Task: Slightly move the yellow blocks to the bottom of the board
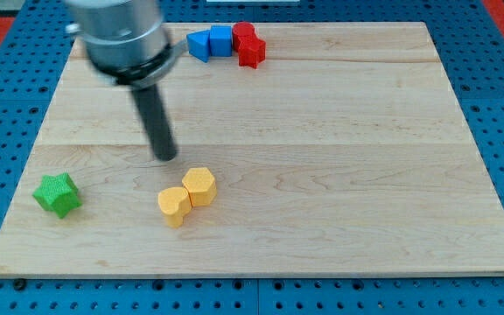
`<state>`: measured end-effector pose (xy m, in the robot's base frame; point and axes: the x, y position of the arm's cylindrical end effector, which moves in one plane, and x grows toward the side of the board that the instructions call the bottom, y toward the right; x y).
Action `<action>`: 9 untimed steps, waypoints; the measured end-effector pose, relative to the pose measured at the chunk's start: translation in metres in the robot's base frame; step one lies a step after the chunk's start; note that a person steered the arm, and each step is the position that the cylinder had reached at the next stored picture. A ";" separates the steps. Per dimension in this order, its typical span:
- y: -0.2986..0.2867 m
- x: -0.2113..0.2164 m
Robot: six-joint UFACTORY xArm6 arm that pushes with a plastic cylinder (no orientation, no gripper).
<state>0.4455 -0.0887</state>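
Nearest the view's bottom edge, two yellow blocks are sitting on the pale wooden board (339,175): a yellow heart-shaped block (174,206) and, touching it up and to the right, a yellow hexagonal block (199,185). Both are lying in the lower-left part of the board, with bare wood still showing between them and the bottom edge. Well to their left a green star-shaped block (58,194) is resting near the board's left side.

The dark rod is hanging down from the arm's grey housing, and my tip (165,157) is standing just above the yellow pair — near the hexagonal one but apart from it, slightly to its left. There is no pincer here to be wide or narrow; the rod is simply a pusher.

Far off at the view's top, a blue block (211,42) cluster and a red block (248,44) cluster are huddling together, out of the way.

It looks like the approach step is finishing — the tip is lining up behind the pair. The next move seems to call for a short, gentle push toward the view's bottom, centred enough that both blocks travel together rather than splitting apart.
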 end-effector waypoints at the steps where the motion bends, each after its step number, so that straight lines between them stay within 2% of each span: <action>1: 0.055 -0.003; 2: 0.073 0.005; 3: 0.061 0.050; 7: 0.022 0.068; 8: 0.047 0.091; 9: 0.030 0.147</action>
<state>0.5927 -0.0582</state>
